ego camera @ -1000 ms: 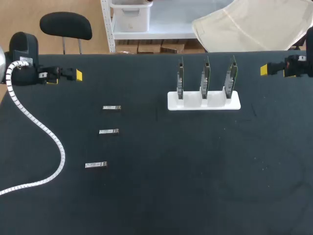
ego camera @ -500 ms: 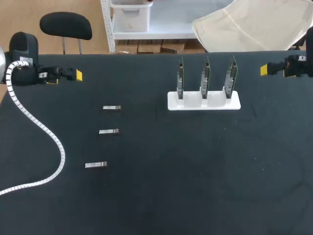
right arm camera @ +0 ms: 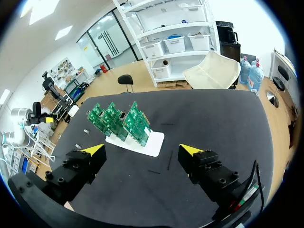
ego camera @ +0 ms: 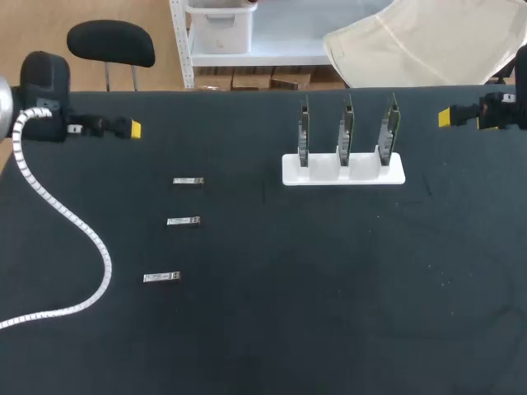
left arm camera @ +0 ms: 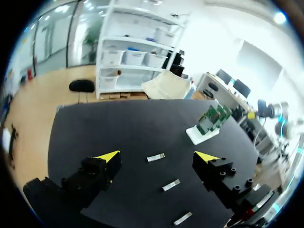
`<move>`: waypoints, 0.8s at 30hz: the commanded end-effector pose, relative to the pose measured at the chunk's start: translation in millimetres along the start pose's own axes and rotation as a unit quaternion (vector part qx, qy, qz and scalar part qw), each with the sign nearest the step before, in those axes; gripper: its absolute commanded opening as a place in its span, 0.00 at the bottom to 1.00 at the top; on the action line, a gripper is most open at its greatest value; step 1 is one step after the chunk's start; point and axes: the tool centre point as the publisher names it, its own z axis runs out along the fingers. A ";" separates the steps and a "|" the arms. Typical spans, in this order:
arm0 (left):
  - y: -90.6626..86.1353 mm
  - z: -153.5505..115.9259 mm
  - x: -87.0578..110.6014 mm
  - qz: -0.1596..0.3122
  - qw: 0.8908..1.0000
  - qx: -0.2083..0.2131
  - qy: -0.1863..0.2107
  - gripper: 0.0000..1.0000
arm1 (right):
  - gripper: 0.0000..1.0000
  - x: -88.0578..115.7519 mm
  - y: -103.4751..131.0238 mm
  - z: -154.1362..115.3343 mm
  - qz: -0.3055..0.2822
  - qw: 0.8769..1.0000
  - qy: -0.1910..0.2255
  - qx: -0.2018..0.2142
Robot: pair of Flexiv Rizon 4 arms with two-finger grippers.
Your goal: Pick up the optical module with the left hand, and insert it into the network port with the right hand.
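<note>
Far module (ego camera: 188, 181), middle module (ego camera: 184, 220) & near module (ego camera: 161, 277) lie flat in a loose row on the black surface (ego camera: 329, 288), left half. 3 green boards stand upright in a white stand (ego camera: 343, 171), far side, right of centre. Left pincer (ego camera: 132, 129) is open wide at the far-left edge, well apart from the modules. Right pincer (ego camera: 445, 118) is open too, far-right edge, near the stand. White cable (ego camera: 78, 222) snakes across the left side.
</note>
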 end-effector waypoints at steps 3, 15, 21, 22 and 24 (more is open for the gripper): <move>3.1 5.5 3.5 0.101 0.994 0.012 0.044 1.00 | 1.00 0.6 1.3 -1.1 0.000 1.000 0.000 0.003; 6.6 34.2 19.5 0.261 0.956 0.064 0.120 1.00 | 1.00 0.6 1.3 -1.1 0.000 1.000 0.000 0.003; 2.2 24.6 3.5 0.141 0.982 0.114 0.053 1.00 | 1.00 0.6 1.3 -1.1 0.000 1.000 0.000 0.003; 2.2 24.6 3.5 0.141 0.982 0.114 0.053 1.00 | 1.00 0.6 1.3 -1.1 0.000 1.000 0.000 0.003; 2.2 24.6 3.5 0.141 0.982 0.114 0.053 1.00 | 1.00 0.6 1.3 -1.1 0.000 1.000 0.000 0.003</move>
